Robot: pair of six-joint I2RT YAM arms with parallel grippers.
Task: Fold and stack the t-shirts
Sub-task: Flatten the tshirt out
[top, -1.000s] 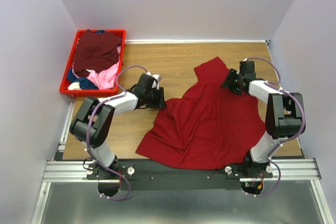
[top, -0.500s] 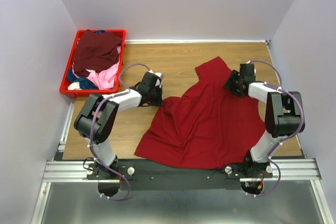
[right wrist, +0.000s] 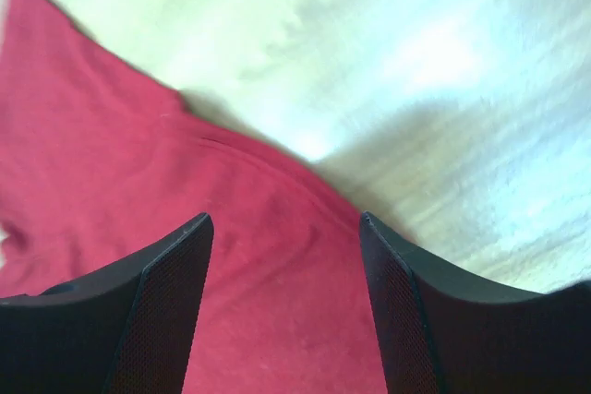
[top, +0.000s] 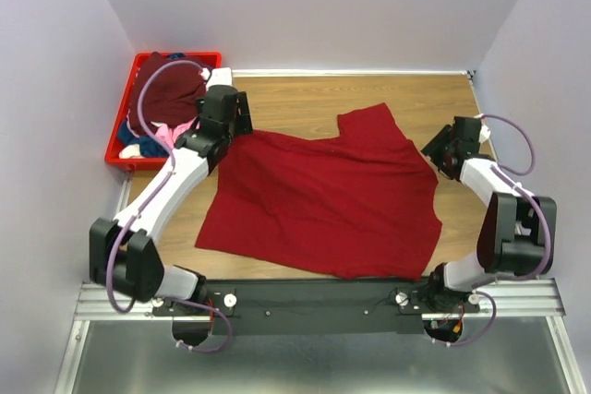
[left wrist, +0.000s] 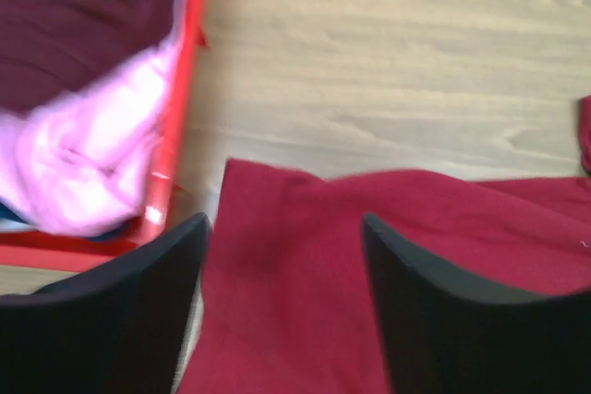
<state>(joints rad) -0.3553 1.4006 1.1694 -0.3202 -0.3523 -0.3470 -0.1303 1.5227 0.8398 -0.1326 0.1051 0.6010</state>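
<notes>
Spreading step, by the look of it, ahead of the first fold: bright red short-sleeved cloth t-shirt lying open and mostly flat across the middle of the pale wooden tabletop, with a sleeve poking out at the far edge and the hem toward the left. Poised over the shirt's far left corner, just beside the rigid red plastic crate: the left gripper, spread wide and clamping nothing. Same at the shirt's right edge for the right gripper, wide open above the cloth, nothing held. Before folding, check that left corner for a tucked-under lip and tug it square, away from the crate rim. Pinch at matching points on both sides, lift low, and carry across together for a straight crease. Keep clear of the dark maroon cloth shirt and the pink cloth shirt heaped in the crate, probably next in line.
</notes>
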